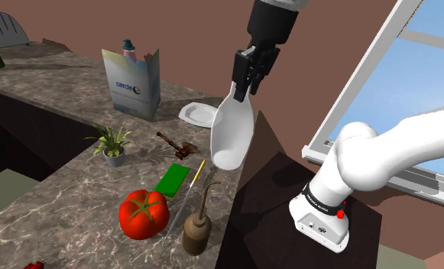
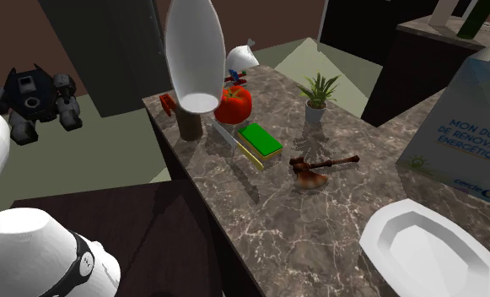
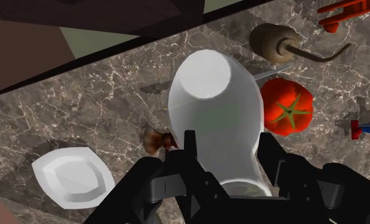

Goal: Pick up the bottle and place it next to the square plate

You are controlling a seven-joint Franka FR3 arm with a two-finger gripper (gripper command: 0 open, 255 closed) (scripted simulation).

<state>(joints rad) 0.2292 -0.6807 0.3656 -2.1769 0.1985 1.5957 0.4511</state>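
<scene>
Above the counter [image 1: 56, 195], end effector [image 1: 241, 90] clasps white bottle [image 1: 234, 134] by neck, base down.

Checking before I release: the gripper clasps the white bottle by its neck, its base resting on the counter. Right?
No. The gripper does clasp the white bottle by its neck, but its base hangs in the air above the counter, not resting on it, as the second exterior view shows.

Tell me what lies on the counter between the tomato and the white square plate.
In the second exterior view, a flat green block and a brown hammer-like tool lie between the tomato and the plate.
</scene>
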